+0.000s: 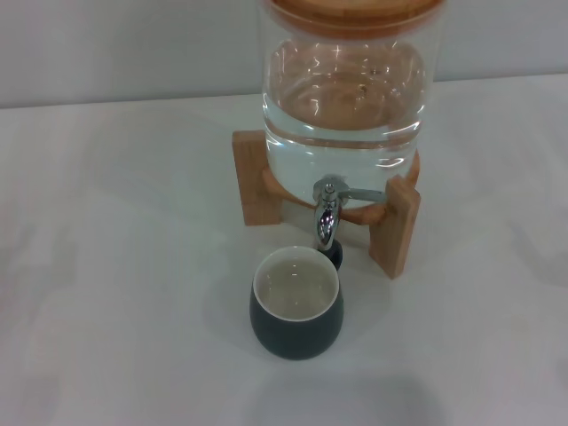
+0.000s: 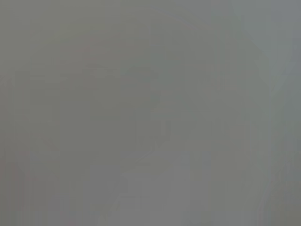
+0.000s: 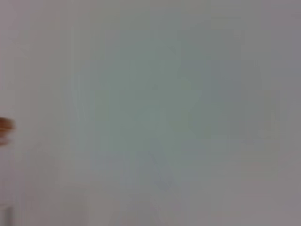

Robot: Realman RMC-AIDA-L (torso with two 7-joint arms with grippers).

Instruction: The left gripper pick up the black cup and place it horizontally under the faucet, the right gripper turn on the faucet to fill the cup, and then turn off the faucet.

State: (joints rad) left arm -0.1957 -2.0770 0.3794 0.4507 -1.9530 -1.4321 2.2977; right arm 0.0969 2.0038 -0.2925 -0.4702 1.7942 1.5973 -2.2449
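The black cup [image 1: 296, 305] stands upright on the white table, directly below the faucet [image 1: 327, 213]. Its cream-white inside holds pale liquid. The chrome faucet juts from the clear glass dispenser [image 1: 344, 89], its thin lever [image 1: 362, 193] pointing to the right. No water stream shows under the spout. Neither gripper appears in the head view. Both wrist views show mostly a plain grey-white surface, with no fingers.
The dispenser rests on a wooden stand [image 1: 396, 224] with legs to the left and right of the faucet. White table [image 1: 115, 293] spreads to both sides of the cup. A small orange-brown patch [image 3: 5, 126] shows at one edge of the right wrist view.
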